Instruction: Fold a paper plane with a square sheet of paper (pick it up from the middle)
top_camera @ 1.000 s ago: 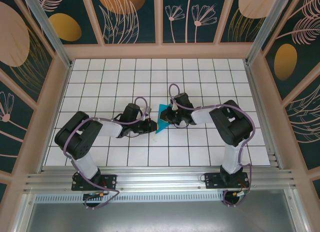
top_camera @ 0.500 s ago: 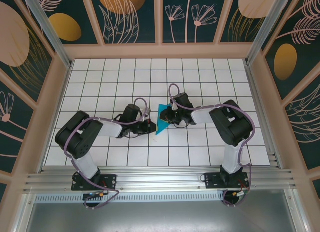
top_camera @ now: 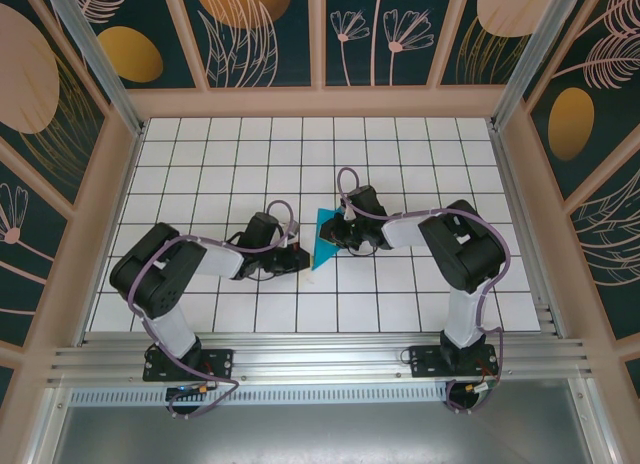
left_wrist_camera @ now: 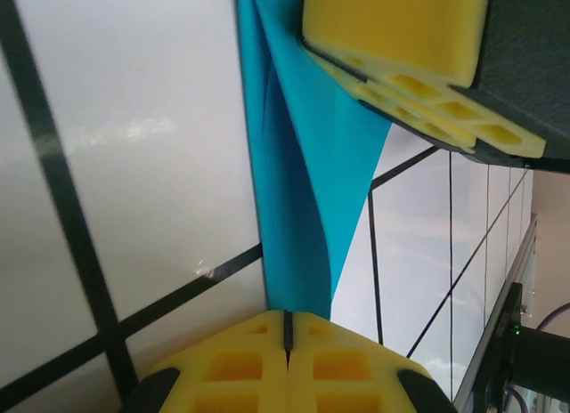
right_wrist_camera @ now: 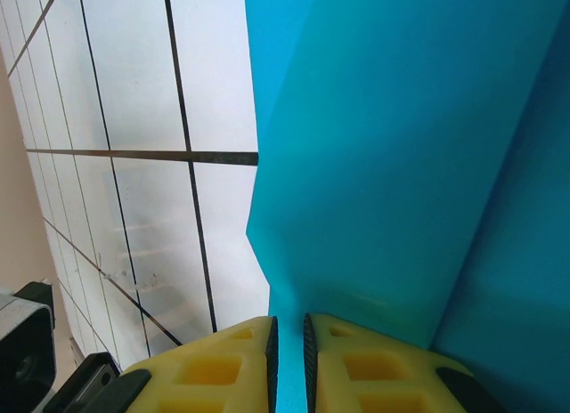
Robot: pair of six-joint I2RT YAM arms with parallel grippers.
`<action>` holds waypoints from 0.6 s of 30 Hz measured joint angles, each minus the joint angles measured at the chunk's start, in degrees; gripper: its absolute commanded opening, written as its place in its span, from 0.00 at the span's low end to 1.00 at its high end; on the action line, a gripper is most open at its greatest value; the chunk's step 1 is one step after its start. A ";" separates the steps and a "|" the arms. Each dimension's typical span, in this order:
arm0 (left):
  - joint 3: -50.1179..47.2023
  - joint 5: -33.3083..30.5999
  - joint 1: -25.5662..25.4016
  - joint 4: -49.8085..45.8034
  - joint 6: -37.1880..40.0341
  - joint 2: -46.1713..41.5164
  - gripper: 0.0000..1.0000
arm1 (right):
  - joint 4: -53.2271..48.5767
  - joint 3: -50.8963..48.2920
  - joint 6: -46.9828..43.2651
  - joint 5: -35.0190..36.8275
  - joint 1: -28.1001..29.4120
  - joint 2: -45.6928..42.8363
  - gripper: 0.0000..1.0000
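Note:
The square sheet of paper (top_camera: 324, 234) is a creased teal pointed shape lying near the table's middle, between the two grippers. My left gripper (top_camera: 299, 256) meets its lower left tip. In the left wrist view that gripper (left_wrist_camera: 285, 317) is nearly shut, and the paper's (left_wrist_camera: 303, 190) narrow end runs under the fingertips; I cannot tell whether it is pinched. My right gripper (top_camera: 339, 241) sits at the paper's right side. Its jaws (right_wrist_camera: 288, 328) are nearly together with teal paper (right_wrist_camera: 401, 164) in the slit. Its yellow fingers (left_wrist_camera: 392, 30) also rest over the paper's far end.
The white gridded table (top_camera: 200, 174) is walled by a wooden frame with patterned panels (top_camera: 320, 99). An aluminium rail (top_camera: 320, 359) carries both arm bases at the near edge. The left arm's elbow (top_camera: 145, 274) and the right arm's elbow (top_camera: 465, 244) bulge outwards.
My left gripper's jaws closed further and it edged slightly towards the paper's lower tip. The right gripper and the paper have stayed where they were.

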 measured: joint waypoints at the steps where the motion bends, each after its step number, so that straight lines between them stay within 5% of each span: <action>1: -0.57 -0.57 0.00 -0.87 -0.02 -1.11 0.03 | -0.02 0.02 -0.02 0.00 0.00 0.02 0.20; 9: 1.29 -1.36 0.00 -2.38 -0.92 -7.63 0.15 | -0.26 0.11 -0.35 0.13 0.11 0.02 0.20; 18: 8.28 3.04 -1.38 0.09 -2.10 -0.85 0.18 | -0.33 0.33 -0.33 0.13 0.11 0.24 0.20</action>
